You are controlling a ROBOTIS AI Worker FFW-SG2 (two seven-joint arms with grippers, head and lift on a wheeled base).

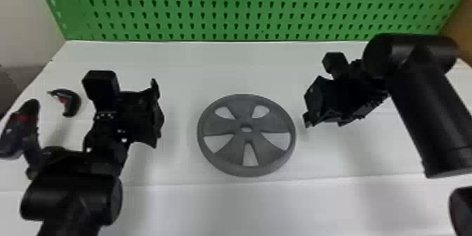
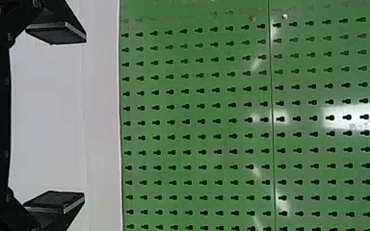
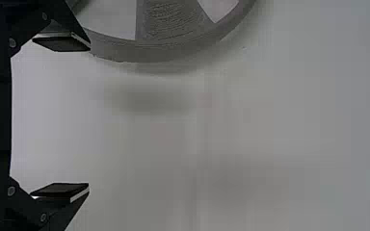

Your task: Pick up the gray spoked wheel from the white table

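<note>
Gray spoked wheel (image 1: pixel 217 126) lying flat on the white table (image 1: pixel 217 207)

The wheel, with five broad spokes around a small central hole, is resting near the middle of the table in the head view. To its left, the black two-fingered left tool (image 1: pixel 158 114) is hanging apart from the rim; in the left wrist view, its flat fingers (image 2: pixel 55 199) are standing spread. The black two-fingered right tool (image 1: pixel 310 102) is hanging near the rim on the right, its fingers (image 3: pixel 60 190) likewise standing wide apart. Behind the table, a green perforated panel (image 1: pixel 224 5) is rising; a curved black-and-red object (image 1: pixel 72 103) is lying toward the left edge.
</note>
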